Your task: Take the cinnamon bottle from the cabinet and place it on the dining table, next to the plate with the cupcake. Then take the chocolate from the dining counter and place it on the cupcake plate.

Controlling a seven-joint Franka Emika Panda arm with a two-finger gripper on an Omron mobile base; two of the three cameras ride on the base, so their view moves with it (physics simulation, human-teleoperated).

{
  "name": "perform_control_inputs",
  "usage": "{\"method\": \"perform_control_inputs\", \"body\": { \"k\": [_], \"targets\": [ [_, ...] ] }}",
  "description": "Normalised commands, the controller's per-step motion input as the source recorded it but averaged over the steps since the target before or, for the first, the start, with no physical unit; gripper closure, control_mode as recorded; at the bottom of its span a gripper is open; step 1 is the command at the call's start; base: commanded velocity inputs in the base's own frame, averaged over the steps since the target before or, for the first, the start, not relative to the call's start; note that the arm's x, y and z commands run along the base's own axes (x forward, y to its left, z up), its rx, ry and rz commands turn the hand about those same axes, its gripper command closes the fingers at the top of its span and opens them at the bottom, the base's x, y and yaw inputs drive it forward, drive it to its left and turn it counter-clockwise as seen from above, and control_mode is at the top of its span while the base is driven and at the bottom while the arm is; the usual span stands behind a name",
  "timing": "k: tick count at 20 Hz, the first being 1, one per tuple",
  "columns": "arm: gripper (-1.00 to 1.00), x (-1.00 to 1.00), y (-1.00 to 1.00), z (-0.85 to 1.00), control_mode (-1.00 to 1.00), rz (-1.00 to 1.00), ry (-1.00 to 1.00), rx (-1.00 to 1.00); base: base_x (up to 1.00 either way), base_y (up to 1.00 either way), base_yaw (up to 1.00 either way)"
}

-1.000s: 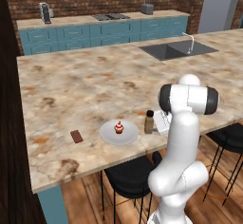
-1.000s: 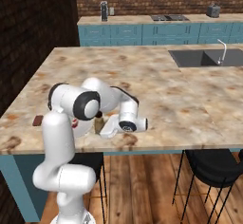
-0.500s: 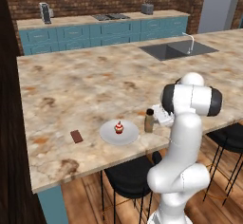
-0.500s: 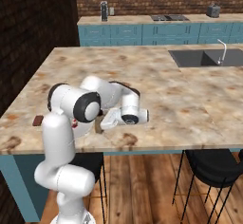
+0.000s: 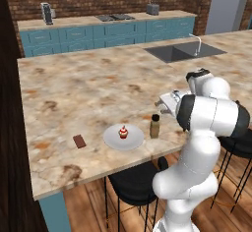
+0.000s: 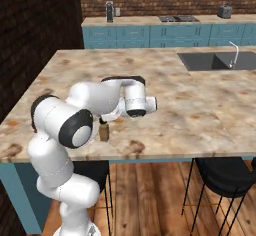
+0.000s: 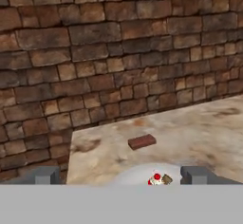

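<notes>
Left base view, bottle: the slim clear cinnamon bottle with black cap and tan powder (image 5: pixel 155 126) stands upright on the beige marble dining table (image 5: pixel 83 86), just beside the round pale-grey plate (image 5: pixel 132 141), so that half of the job looks done to me.
Left base view, plate: the tiny red-wrapped cupcake (image 5: pixel 123 131) sits at its middle, leaving bare rim for a bar.
Left base view, chocolate: the flat dark brown chocolate bar (image 5: pixel 79 141) lies on the marble on the plate's far side from the bottle, apart from it.
Right base view, arm: my white arm hides the plate but not the bottle (image 6: pixel 104 132) near the table edge; my hand hangs just above and beside it.
Hand view, gripper: my gripper (image 7: pixel 120 176) has its fingers spread wide, holding nothing, and looks over the cupcake (image 7: pixel 156 179) toward the chocolate (image 7: pixel 142 142), which I judge my next pick.
</notes>
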Motion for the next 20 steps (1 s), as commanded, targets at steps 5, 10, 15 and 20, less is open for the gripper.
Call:
{"method": "perform_control_inputs", "body": {
  "k": [5, 10, 15, 20],
  "targets": [
    [-1.00, -0.43, 0.72, 1.00, -1.00, 0.09, -0.01, -0.26, 0.00, 0.00, 0.00],
    [-1.00, -0.45, 1.00, 0.84, -1.00, 0.34, -0.11, -0.41, 0.00, 0.00, 0.00],
    [-1.00, -0.35, 1.00, 0.07, -1.00, 0.37, -0.06, -0.34, 0.00, 0.00, 0.00],
    [-1.00, -0.26, 0.64, -0.05, -1.00, 0.00, -0.08, -0.09, 0.00, 0.00, 0.00]
  ]
}}
